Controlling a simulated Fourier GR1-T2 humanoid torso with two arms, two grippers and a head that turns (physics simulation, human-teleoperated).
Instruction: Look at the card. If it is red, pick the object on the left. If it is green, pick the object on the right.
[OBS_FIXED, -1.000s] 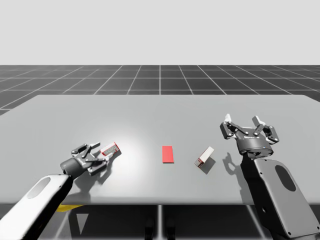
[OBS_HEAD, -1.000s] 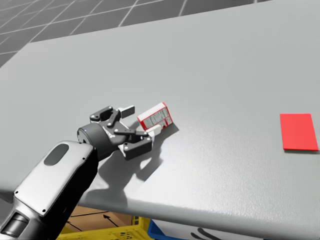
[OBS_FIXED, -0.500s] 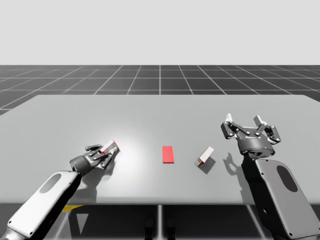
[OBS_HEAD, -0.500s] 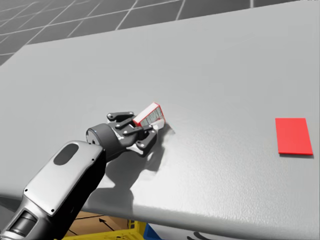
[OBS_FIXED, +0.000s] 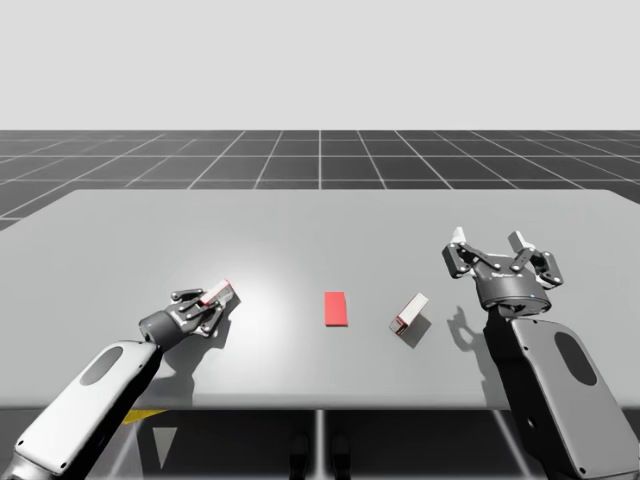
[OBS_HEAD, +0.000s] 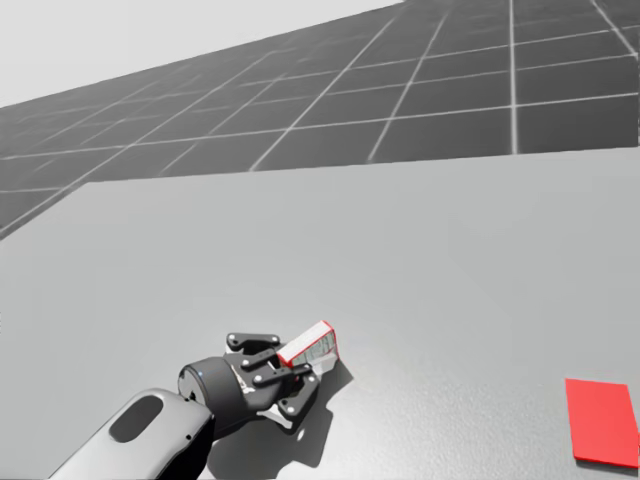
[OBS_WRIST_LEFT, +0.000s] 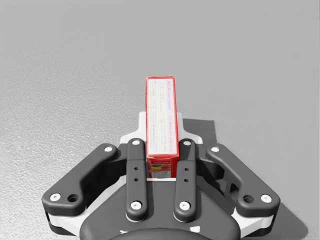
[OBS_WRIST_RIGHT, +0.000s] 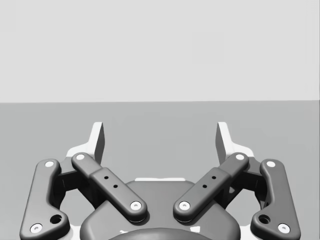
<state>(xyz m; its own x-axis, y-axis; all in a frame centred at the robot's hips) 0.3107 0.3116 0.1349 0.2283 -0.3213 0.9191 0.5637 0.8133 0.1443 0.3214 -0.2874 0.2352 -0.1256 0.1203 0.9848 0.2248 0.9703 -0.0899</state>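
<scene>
Tabletop (OBS_FIXED: 320, 225) in plain grey carries a red card (OBS_FIXED: 336, 308) lying flat near its middle. To the card's left, my left tool (OBS_FIXED: 210, 306) is closed on a red-and-white box (OBS_FIXED: 218, 294), its two fingers pressing the box's long sides from either side. In the left wrist view the box runs straight out between them, one short end set back near the palm. Whether the box touches the surface cannot be told. To the card's right a pale box (OBS_FIXED: 409, 312) lies at a slant, apart from the card. Further right, my right tool (OBS_FIXED: 487, 243) stands raised over the tabletop, fingers spread wide, holding nothing.
</scene>
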